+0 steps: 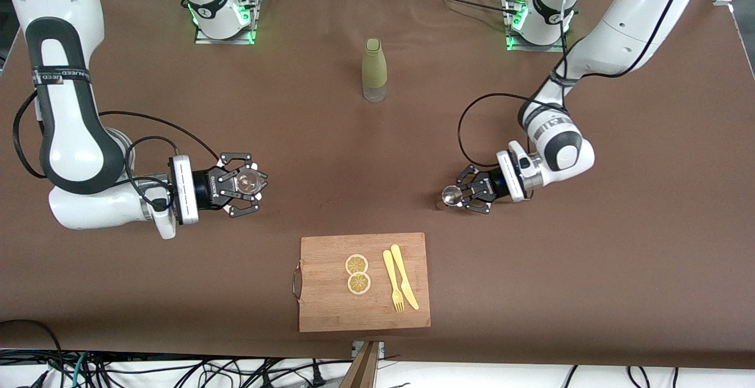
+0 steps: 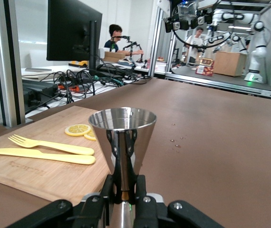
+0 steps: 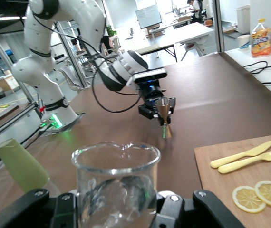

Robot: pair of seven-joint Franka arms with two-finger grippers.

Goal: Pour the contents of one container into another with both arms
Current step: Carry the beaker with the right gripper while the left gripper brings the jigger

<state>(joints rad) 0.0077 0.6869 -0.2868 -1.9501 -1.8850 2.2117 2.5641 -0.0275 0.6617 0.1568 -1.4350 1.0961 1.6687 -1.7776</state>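
A steel double-cone jigger [image 1: 452, 196] is held upright in the air toward the left arm's end of the table. My left gripper [image 1: 459, 194] is shut on its narrow waist. The left wrist view shows the jigger [image 2: 122, 133] rising from between the black fingers [image 2: 106, 190]; its foot is clear of the cloth. My right gripper [image 1: 250, 183] is shut on a clear glass beaker [image 1: 248, 180] toward the right arm's end. The beaker [image 3: 115, 183] fills the right wrist view, with the jigger [image 3: 163, 108] in the distance.
A wooden cutting board [image 1: 321, 308] lies nearest the front camera, between the grippers. On it are two lemon slices [image 1: 357, 273], a yellow knife [image 1: 404, 276] and a yellow fork [image 1: 392, 282]. A green bottle [image 1: 374, 69] stands between the arm bases.
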